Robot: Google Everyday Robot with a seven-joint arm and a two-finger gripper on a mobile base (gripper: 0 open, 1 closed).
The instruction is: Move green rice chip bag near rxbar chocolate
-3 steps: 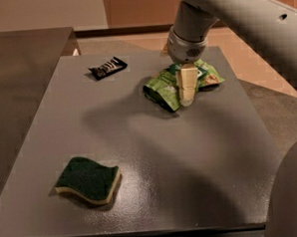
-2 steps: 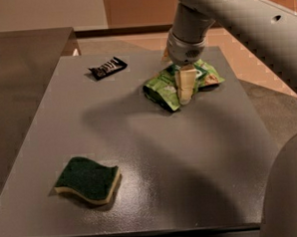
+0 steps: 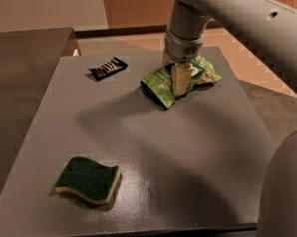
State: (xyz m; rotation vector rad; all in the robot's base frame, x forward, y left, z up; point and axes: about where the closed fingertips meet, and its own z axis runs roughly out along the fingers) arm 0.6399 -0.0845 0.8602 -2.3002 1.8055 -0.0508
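The green rice chip bag [image 3: 158, 85] lies crumpled at the back right of the grey table [image 3: 190, 158]. My gripper [image 3: 179, 85] comes down from above onto the middle of the bag and is closing on it, with a pale finger [image 3: 179, 78] showing in front. The bag still rests on or just over the table. The rxbar chocolate [image 3: 107, 68], a small black wrapper with white lettering, lies at the back left, roughly a bag's length to the left of the bag.
A dark green sponge with a yellow base [image 3: 88, 179] sits at the front left of the table. My arm [image 3: 243, 21] spans the upper right, and a pale part of my body [image 3: 287, 193] fills the lower right corner. A darker counter [image 3: 20, 57] adjoins on the left.
My gripper has shifted slightly left and back, and the bag has moved with it a little toward the rxbar. The sponge and the rxbar have not moved.
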